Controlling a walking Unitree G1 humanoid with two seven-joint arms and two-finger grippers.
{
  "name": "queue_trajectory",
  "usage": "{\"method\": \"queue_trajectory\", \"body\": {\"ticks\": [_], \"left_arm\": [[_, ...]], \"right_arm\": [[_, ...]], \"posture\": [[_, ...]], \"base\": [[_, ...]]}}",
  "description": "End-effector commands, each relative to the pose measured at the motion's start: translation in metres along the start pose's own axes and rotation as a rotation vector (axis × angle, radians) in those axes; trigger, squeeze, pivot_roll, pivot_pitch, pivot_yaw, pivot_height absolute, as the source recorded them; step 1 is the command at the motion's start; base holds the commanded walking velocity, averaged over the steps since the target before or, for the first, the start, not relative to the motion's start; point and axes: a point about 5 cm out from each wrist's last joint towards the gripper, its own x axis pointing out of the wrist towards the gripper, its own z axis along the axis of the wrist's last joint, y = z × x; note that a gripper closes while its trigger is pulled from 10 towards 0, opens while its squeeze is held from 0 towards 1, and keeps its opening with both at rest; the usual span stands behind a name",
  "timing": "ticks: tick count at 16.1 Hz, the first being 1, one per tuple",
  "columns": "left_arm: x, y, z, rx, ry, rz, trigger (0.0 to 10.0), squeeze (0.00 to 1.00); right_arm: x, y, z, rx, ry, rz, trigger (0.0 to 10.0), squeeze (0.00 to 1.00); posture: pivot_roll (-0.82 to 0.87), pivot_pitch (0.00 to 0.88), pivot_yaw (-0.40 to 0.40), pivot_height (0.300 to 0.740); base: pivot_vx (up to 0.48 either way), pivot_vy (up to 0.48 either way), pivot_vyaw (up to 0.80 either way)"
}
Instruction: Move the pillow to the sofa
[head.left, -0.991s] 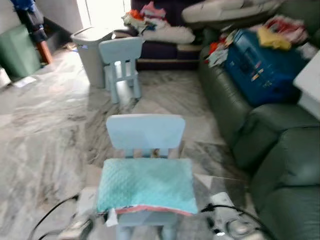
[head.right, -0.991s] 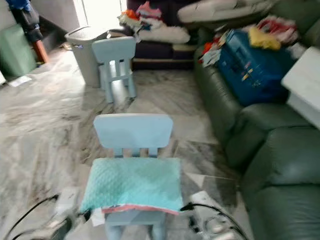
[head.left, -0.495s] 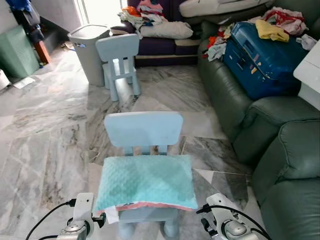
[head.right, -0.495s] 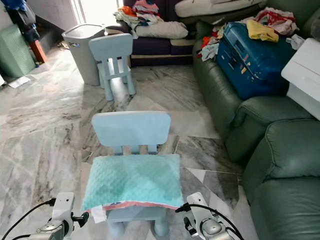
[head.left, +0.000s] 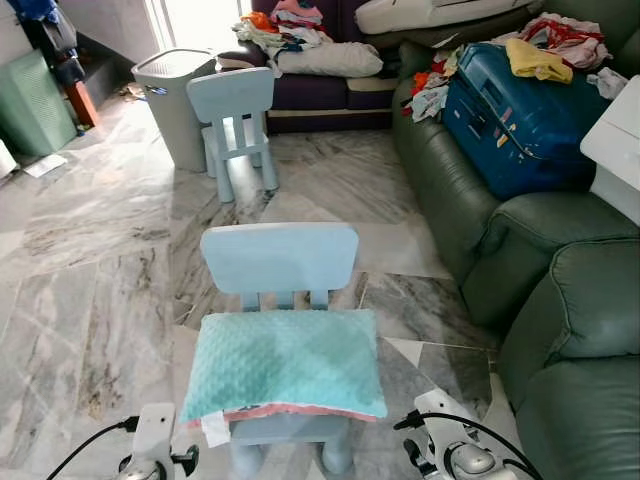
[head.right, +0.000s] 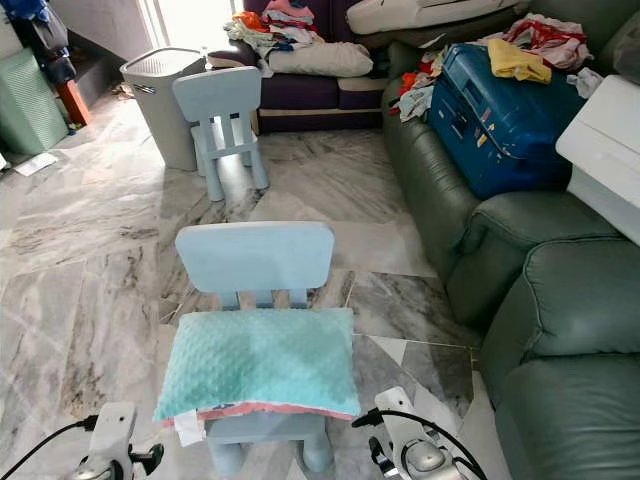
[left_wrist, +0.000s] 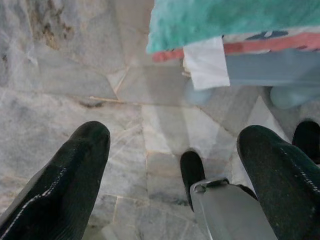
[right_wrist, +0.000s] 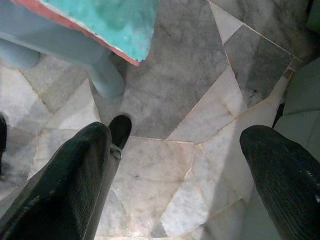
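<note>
A teal dimpled pillow (head.left: 284, 362) with a red-trimmed edge and a white tag lies on the seat of a small pale-blue child's chair (head.left: 279, 258) right in front of me. The dark green sofa (head.left: 560, 300) runs along the right side. My left gripper (left_wrist: 172, 165) hangs low beside the chair's left front corner, open, with the pillow's corner (left_wrist: 220, 20) ahead of its fingers. On the chair's right, my right gripper (right_wrist: 175, 165) hangs above the floor, open and holding nothing, with the pillow's other corner (right_wrist: 115, 20) ahead of it.
A blue suitcase (head.left: 510, 110) and loose clothes (head.left: 545, 45) crowd the sofa's far end. A second child's chair (head.left: 235, 125) and a grey laundry bin (head.left: 175, 95) stand further back. A white box (head.left: 615, 160) sits at the right edge. Marble floor (head.left: 90, 260) spreads to the left.
The view has steadied and shifted slightly, so the camera moved. Both wrists sit a little lower in the picture. The pillow and chair have not moved.
</note>
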Motion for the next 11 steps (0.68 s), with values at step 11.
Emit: {"method": "queue_trajectory", "body": {"ticks": [11], "left_arm": [[-0.004, -0.010, -0.034, 0.010, 0.064, -0.018, 10.0, 0.00]], "right_arm": [[-0.005, 0.006, -0.029, 0.045, 0.053, 0.044, 10.0, 0.00]], "posture": [[-0.11, 0.058, -0.018, 0.740]], "base": [[0.000, 0.000, 0.00]]}}
